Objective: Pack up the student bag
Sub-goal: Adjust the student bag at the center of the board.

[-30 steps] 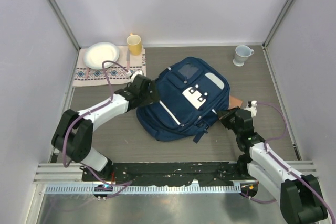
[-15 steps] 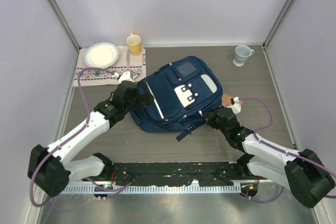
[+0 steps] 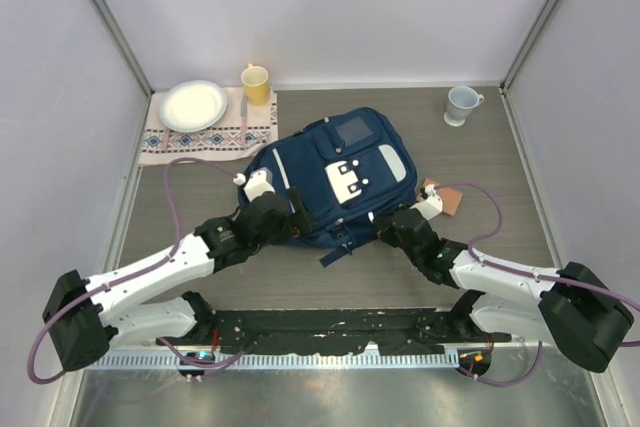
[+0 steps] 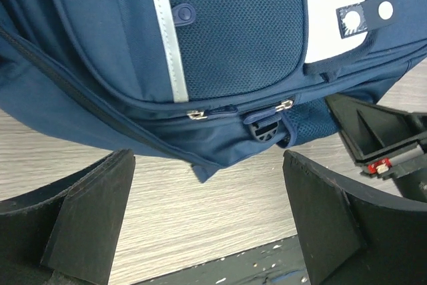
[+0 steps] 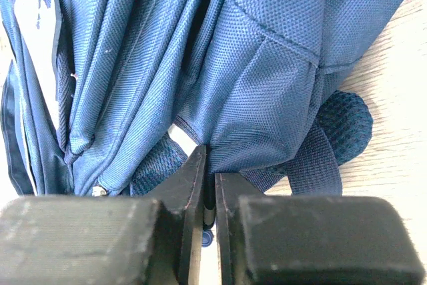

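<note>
The student bag [image 3: 340,172], navy with white stripes and a white buckled flap, lies flat in the middle of the table. My left gripper [image 3: 290,217] is at its near left edge, open wide; in the left wrist view its fingers [image 4: 93,211] straddle bare table just below the bag's [image 4: 233,31] zipper pulls. My right gripper [image 3: 388,227] is at the bag's near right corner. In the right wrist view its jaws [image 5: 209,158] stand almost together on a thin dark fold of the bag [image 5: 267,65].
A white plate [image 3: 194,104] rests on a patterned cloth [image 3: 200,139] at the far left, with a yellow cup [image 3: 256,84] beside it. A white mug [image 3: 461,104] stands far right. A small brown item [image 3: 448,197] lies by the right wrist. The black base rail [image 3: 330,327] runs along the near edge.
The bag has slid a little left, with the right gripper at its corner. The right gripper has moved left, and the left one has risen a little.
</note>
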Robot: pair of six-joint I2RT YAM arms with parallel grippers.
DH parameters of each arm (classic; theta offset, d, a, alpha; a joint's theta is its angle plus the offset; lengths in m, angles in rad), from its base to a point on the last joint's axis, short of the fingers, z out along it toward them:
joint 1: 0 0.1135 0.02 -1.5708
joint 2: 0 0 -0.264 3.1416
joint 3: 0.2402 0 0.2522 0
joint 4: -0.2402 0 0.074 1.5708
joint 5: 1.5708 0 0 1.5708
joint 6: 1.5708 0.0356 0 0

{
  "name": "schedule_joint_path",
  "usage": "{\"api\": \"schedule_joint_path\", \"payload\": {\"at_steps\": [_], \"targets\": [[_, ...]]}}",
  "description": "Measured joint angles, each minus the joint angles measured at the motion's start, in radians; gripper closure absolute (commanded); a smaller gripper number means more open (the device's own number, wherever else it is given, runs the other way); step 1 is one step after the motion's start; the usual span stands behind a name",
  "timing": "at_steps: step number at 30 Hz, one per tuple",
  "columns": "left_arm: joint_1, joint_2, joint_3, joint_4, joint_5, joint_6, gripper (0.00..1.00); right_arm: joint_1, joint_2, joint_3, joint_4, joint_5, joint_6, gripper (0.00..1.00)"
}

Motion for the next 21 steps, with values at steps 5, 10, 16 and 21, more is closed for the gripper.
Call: {"api": "schedule_joint_path", "payload": {"at_steps": [5,10,16,21], "targets": [[-0.042,0.087,-0.006,0.063,-0.03,-0.108,0.13,0.035,0.0,0.01,-0.019,0.038,0.0,0.91],[-0.069,0.121,-0.041,0.148,-0.057,-0.199,0.24,0.06,0.0,0.013,-0.029,0.069,0.0,0.92],[-0.074,0.169,-0.044,0.224,-0.1,-0.297,0.38,0.079,0.0,0.014,-0.033,0.086,0.0,0.93],[-0.074,0.256,-0.044,0.246,-0.109,-0.364,0.44,0.083,0.0,0.018,-0.042,0.093,-0.001,0.93]]}}
